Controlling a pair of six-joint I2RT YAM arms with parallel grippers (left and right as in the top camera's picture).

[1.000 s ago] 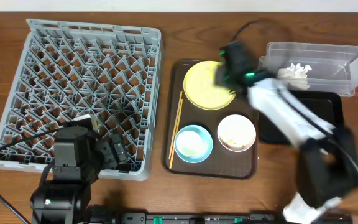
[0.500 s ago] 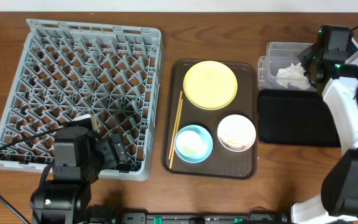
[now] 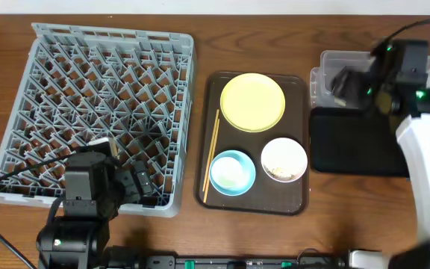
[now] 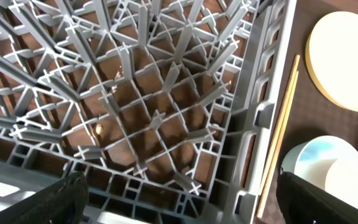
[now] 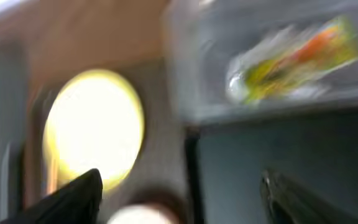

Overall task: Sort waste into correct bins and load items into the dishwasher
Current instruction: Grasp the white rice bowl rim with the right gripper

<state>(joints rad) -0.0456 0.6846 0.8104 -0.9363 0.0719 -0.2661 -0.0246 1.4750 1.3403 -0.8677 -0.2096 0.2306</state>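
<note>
My right gripper (image 3: 343, 81) hangs open over the clear tub (image 3: 327, 60) and the black tray (image 3: 357, 146). The blurred right wrist view shows its fingers wide apart and bare (image 5: 185, 199), with the green-orange-white wrapper (image 5: 291, 59) lying inside the tub (image 5: 260, 106). On the brown tray (image 3: 298, 202) sit the yellow plate (image 3: 252, 101), the blue bowl (image 3: 232, 171), the chopsticks (image 3: 211, 153) and a white bowl (image 3: 284, 159) holding beige scraps. My left gripper (image 3: 136, 187) is open and empty (image 4: 191, 205) above the near right corner of the grey dish rack (image 3: 95, 112).
The left wrist view shows the rack's pegs (image 4: 154, 93), the chopsticks (image 4: 281, 124) just right of the rack wall, the plate (image 4: 344, 59) and the blue bowl (image 4: 316, 155). Brown wooden table (image 3: 200, 37) surrounds everything.
The right arm swung from over the yellow plate to the clear tub, then shifted slightly left and toward the black tray. The left arm and the dishes have not moved.
</note>
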